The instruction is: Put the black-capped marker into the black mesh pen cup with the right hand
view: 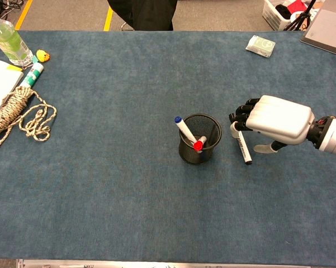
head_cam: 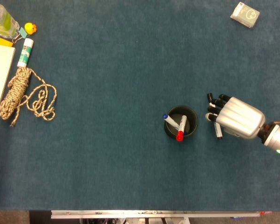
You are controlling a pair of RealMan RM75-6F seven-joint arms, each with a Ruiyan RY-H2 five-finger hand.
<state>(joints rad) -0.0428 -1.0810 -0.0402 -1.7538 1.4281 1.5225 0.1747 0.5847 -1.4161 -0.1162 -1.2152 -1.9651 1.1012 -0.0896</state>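
The right hand [view: 277, 119] is hovering palm-down over the black-capped marker [view: 244, 149], fingers [view: 241, 113] curled around it; actual grip unclear. It is lying on the tabletop [view: 128, 195] beside the black mesh pen cup [view: 199, 139].

We see only our right hand [head_cam: 235, 117]: its back is a smooth silver-grey shell, ridged lengthwise into rounded bands. The fingers [view: 243, 109] are black and segmented, only the index ending in a pale grey tip, and the thumb [view: 264, 148] has the same pale grey pad. Behind the shell sits a dark wrist collar [view: 316, 132], then a white forearm sleeve [head_cam: 278, 138] with a small green light
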